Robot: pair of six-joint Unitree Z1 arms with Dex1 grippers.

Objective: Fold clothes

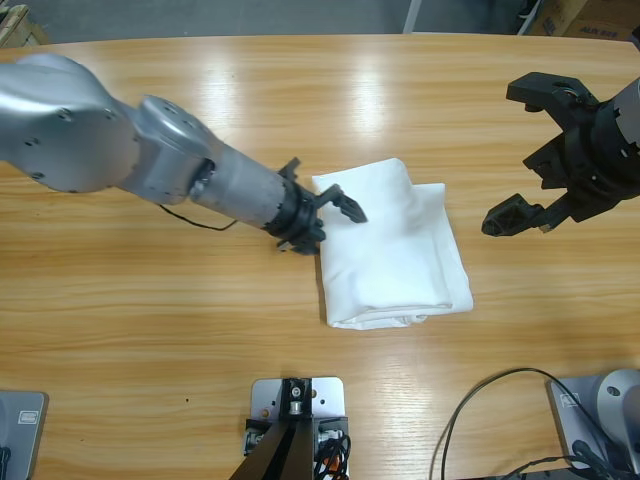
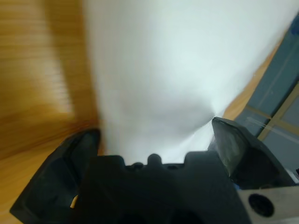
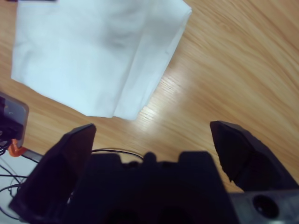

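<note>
Wooden table [image 1: 150, 330]: folded T-shirt [image 1: 390, 250] under left fingers [image 1: 345, 205].

One folded T-shirt [image 1: 390, 245], two hands [image 1: 335, 205] [image 1: 535, 165], one table [image 1: 150, 320].

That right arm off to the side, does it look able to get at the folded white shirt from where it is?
Probably yes. The right gripper hangs open beside the T-shirt, with only bare table between them. The left gripper is at the shirt's opposite edge, not in its way.
</note>
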